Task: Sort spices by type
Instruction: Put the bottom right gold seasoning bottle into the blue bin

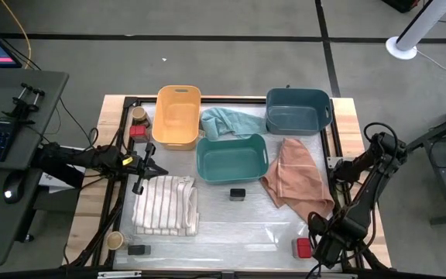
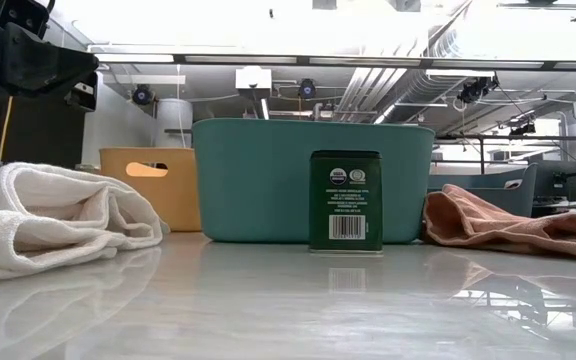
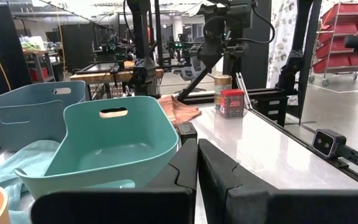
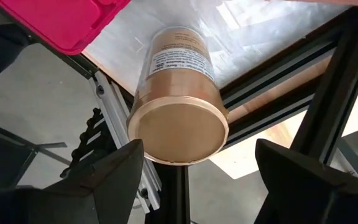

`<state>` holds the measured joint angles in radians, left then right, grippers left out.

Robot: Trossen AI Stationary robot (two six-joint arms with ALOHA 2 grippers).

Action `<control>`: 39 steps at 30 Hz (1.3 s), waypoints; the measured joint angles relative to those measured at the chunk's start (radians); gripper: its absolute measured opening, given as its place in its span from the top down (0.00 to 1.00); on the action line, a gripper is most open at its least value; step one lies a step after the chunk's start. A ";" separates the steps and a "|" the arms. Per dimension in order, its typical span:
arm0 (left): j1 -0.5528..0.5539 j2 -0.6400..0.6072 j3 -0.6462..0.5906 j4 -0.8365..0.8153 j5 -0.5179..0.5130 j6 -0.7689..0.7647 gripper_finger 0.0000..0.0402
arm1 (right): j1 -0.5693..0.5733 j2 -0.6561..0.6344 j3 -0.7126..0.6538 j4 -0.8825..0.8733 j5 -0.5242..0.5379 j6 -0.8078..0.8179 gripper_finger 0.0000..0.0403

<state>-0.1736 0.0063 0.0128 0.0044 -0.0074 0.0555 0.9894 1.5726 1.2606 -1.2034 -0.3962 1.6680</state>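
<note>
My right gripper (image 4: 197,149) hangs open over the table's near right corner (image 1: 320,249), pointing steeply down. A round spice jar with a tan lid (image 4: 178,124) stands upright on the table edge below it, and the fingers stand on either side of the lid without touching it. A red-topped jar (image 4: 61,18) stands beside it (image 1: 303,246). A dark green tin (image 1: 238,194) stands upright mid-table (image 2: 345,200). My left gripper (image 3: 197,146) waits shut and level at the table's left (image 1: 149,165).
An orange bin (image 1: 178,116), a teal bin (image 1: 232,157) and a blue bin (image 1: 298,110) stand at the back. A striped cloth (image 1: 166,205), a teal cloth (image 1: 227,122) and a salmon cloth (image 1: 296,174) lie about. More spices: far left (image 1: 137,122) and near left (image 1: 126,245).
</note>
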 joint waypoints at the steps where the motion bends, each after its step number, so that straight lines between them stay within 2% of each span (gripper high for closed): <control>1: 0.000 0.000 0.000 0.000 0.000 0.000 1.00 | 0.000 0.000 0.000 0.000 0.000 0.000 0.24; 11: 0.000 0.000 0.000 0.000 0.000 0.000 1.00 | 0.000 0.000 0.000 0.042 0.003 0.038 0.24; 18: 0.000 0.000 0.000 0.000 0.000 0.000 1.00 | -0.001 -0.001 0.000 0.048 -0.004 0.123 0.24; 24: 0.000 0.000 0.000 0.000 0.000 0.000 1.00 | -0.001 -0.001 0.000 0.049 0.003 0.070 0.24; 34: 0.000 0.000 0.000 0.000 0.000 0.000 1.00 | -0.001 -0.001 0.000 0.065 0.004 0.081 0.24; 39: 0.000 0.000 0.000 0.000 0.000 0.000 1.00 | -0.001 -0.001 0.000 0.061 0.004 0.082 0.15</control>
<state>-0.1734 0.0063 0.0128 0.0044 -0.0074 0.0555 0.9882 1.5715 1.2606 -1.1427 -0.3926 1.7496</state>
